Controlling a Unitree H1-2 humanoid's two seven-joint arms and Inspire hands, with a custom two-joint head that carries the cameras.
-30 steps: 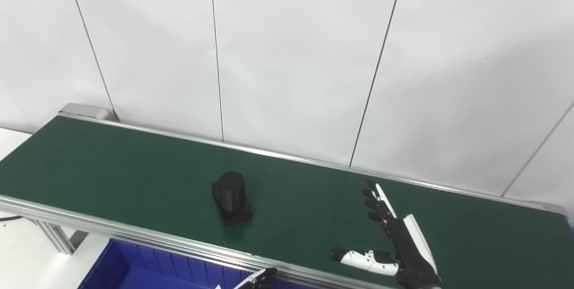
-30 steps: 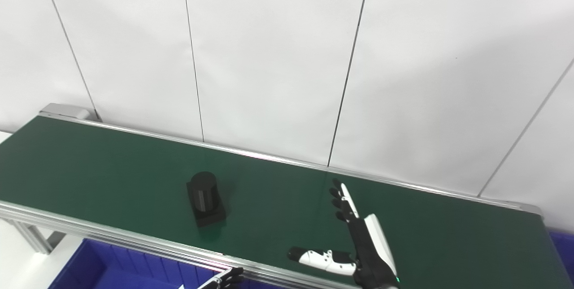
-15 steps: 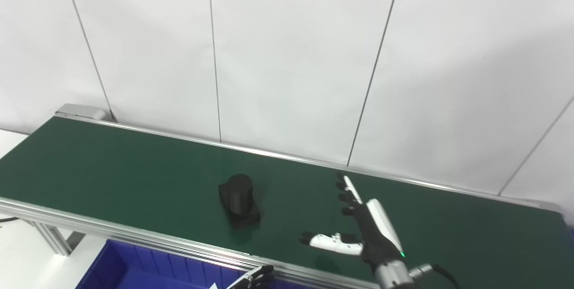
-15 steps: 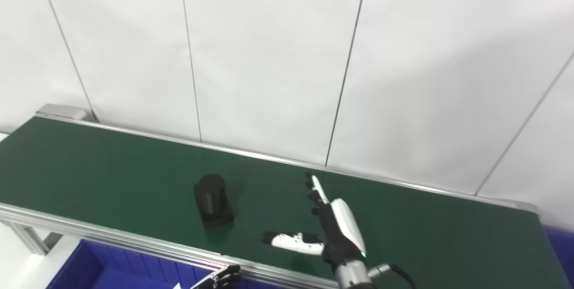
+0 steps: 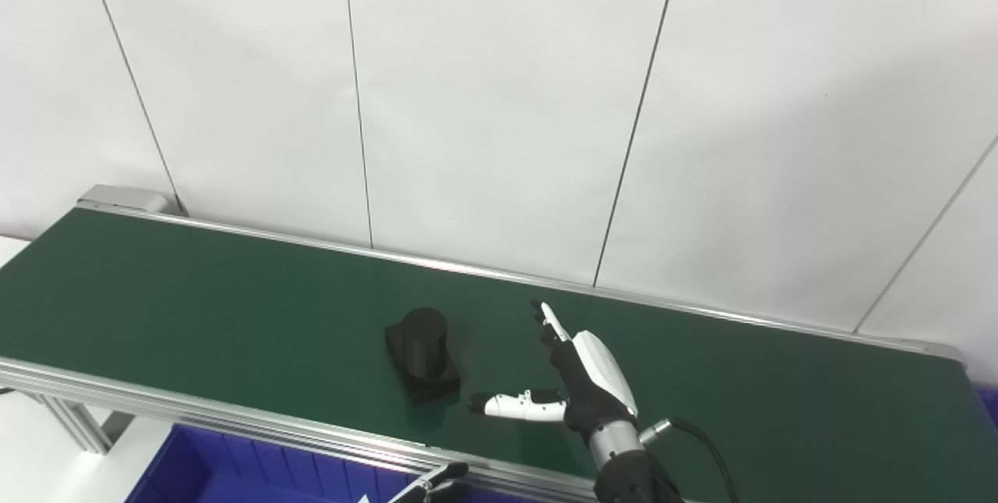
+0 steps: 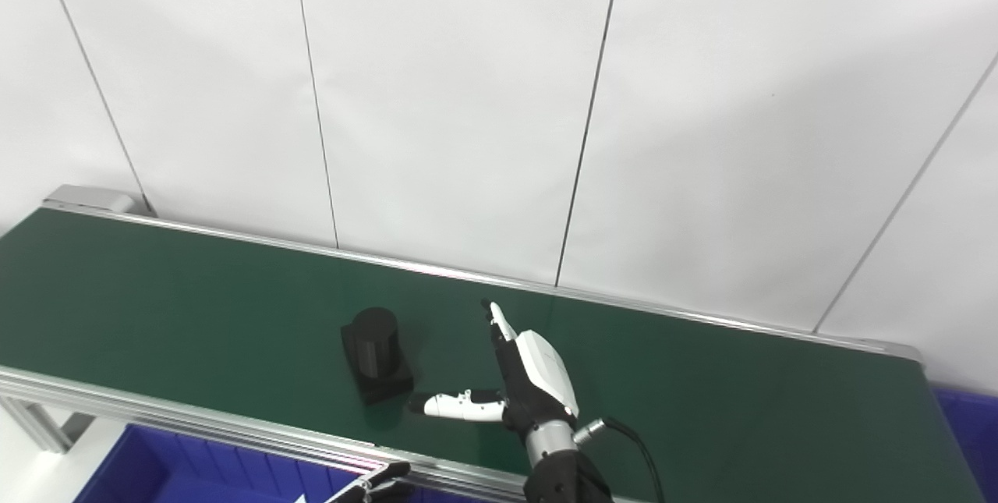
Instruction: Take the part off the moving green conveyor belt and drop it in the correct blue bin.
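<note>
The part [image 5: 421, 353], a black piece with a short upright cylinder on a flat squarish base, stands on the green conveyor belt [image 5: 195, 308] a little left of the belt's middle, closer to the near rail than to the far one; its base lies flat on the belt and the cylinder stands straight. The right robot hand [image 5: 577, 382] is over the belt just to the right of the part, open and holding nothing; its fingers [image 5: 548, 319] point up and toward the far rail, kept close together, while the thumb [image 5: 511, 405] sticks out leftward, low over the belt, its dark tip near the right near corner of the part's base but apart from it; the back of the robot hand, white, faces right, and a dark cable curves from the wrist toward the bottom edge. The left robot hand [image 5: 433, 487] shows only as a few dark fingertips at the bottom edge, just below the near rail; I cannot tell whether it is open or closed. A blue bin [image 5: 234, 472] sits below the near rail at the lower left, its ribbed wall in view; another sliver of blue [image 6: 963, 433] shows past the belt's right end. A white panelled wall [image 5: 499, 97] rises behind the far rail.
</note>
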